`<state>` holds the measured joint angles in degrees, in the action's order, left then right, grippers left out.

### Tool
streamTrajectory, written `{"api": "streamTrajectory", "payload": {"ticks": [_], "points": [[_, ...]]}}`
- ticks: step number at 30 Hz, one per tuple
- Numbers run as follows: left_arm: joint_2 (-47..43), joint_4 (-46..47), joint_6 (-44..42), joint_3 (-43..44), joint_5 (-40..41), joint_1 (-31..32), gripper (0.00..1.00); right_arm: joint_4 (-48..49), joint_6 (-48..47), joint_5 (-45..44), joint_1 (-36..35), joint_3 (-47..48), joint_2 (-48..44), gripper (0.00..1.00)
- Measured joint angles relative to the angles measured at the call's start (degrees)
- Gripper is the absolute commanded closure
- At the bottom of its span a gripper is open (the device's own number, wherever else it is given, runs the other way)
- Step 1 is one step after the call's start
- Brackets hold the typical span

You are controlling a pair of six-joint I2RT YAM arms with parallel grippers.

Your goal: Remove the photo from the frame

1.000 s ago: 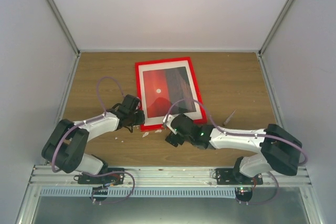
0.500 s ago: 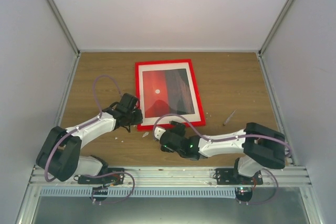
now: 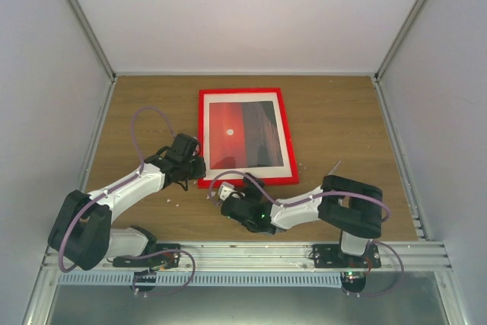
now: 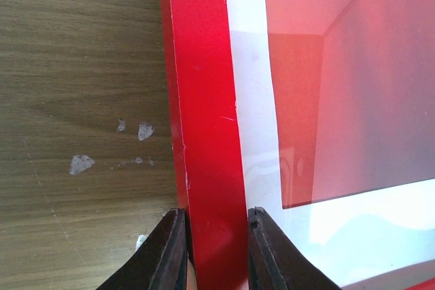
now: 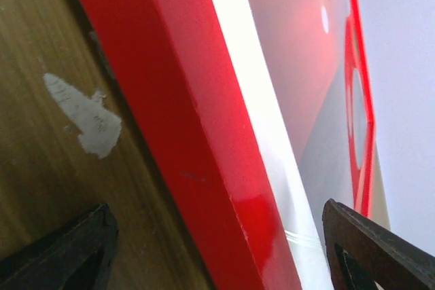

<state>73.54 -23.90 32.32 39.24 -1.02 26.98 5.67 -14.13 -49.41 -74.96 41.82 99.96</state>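
The frame [image 3: 204, 138] with its bright red rim lies flat on the wooden table [image 3: 342, 119], face up. The photo [image 3: 242, 133], a red sunset with a small white sun, sits inside it behind a white mat [image 3: 251, 170]. My left gripper [image 3: 198, 167] is shut on the frame's left rim [image 4: 204, 100] near the near corner, one finger [image 4: 170, 252] outside and the other on the mat [image 4: 248, 100]. My right gripper [image 3: 227, 191] is open at the frame's near edge. In the right wrist view its wide-apart fingers [image 5: 68, 256] straddle the rim [image 5: 197, 134] without touching it.
Small white flecks [image 4: 80, 163] lie on the wood left of the frame. A thin pencil-like stick [image 3: 332, 168] rests to the right. Grey enclosure walls [image 3: 46, 112] close in both sides and the back. A metal rail [image 3: 243, 253] runs along the near edge.
The frame has turned square and shifted slightly right. My right arm has folded back and its gripper has slid left along the near edge, jaws narrowing a little. The left jaws have tightened on the rim.
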Motion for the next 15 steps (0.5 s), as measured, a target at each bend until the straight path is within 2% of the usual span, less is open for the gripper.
{"api": "streamTrajectory", "payload": {"ticks": [15], "points": [[-0.42, -0.39, 0.13, -0.07, -0.46, 0.0, 0.94, 8.85, -7.58, -6.69, 1.31, 1.33, 4.04, 0.39]]}}
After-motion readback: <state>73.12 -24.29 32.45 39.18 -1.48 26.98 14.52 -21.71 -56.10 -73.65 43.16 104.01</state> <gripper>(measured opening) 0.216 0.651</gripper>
